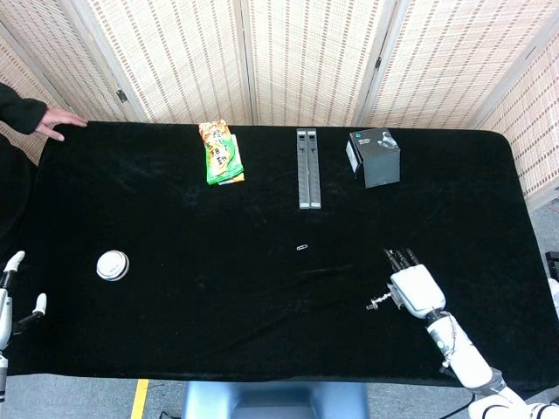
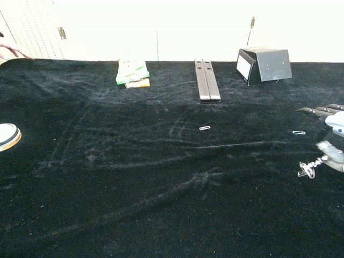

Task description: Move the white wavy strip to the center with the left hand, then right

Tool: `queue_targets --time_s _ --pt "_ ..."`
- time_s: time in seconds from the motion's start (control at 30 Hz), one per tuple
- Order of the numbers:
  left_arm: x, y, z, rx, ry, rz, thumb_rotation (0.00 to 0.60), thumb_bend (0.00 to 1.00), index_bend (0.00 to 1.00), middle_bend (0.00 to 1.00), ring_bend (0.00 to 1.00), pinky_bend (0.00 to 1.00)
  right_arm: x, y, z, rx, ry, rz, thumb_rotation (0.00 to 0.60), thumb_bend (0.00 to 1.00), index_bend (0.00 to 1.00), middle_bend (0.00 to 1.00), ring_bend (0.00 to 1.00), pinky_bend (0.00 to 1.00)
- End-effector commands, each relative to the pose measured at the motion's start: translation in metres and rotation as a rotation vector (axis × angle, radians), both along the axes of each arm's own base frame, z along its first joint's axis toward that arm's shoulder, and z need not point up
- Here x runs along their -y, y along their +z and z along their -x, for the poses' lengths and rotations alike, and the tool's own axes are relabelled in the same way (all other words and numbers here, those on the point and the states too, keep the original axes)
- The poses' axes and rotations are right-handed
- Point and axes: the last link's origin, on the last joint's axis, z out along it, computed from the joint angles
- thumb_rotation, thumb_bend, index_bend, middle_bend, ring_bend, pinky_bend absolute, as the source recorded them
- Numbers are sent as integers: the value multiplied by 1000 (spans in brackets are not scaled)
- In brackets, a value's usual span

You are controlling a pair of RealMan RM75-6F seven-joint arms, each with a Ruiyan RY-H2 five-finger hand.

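Observation:
The white wavy strip (image 1: 378, 305) is a small silvery twisted piece near the table's front right. My right hand (image 1: 413, 289) pinches its right end, other fingers stretched out toward the back. In the chest view the strip (image 2: 308, 168) hangs just above the cloth below the right hand (image 2: 332, 134) at the frame's right edge. My left hand (image 1: 12, 299) shows only partly, off the table's front left corner, fingers apart and holding nothing.
On the black table (image 1: 175, 332) are a round tin (image 1: 113, 264) at the left, a green snack bag (image 1: 222, 154), two black bars (image 1: 307, 168) and a black box (image 1: 374, 157) along the back, a paperclip (image 1: 302, 248) mid-table. A person's hand (image 1: 54, 121) touches the back left corner.

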Motion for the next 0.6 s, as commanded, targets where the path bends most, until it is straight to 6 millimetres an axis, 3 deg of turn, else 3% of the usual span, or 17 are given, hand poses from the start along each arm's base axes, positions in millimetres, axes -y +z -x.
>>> queue_targets --time_s 0.03,0.23,0.43,0.6 --pt "0 0 0 0 -1 2 600 462 0 274 135 144 -2 4 -4 2 -17 6 600 341 0 0 0 0" --pt "1 1 0 3 -3 -2 600 462 0 274 135 143 -7 15 -12 22 -9 17 600 329 0 0 0 0" --pt "5 -1 -6 -5 -16 19 600 461 0 261 126 130 -22 55 -21 42 9 152 600 329 0 0 0 0" --pt "18 -10 -14 -29 -40 82 600 462 1 213 82 80 -50 91 -12 30 -46 330 600 328 0 0 0 0"
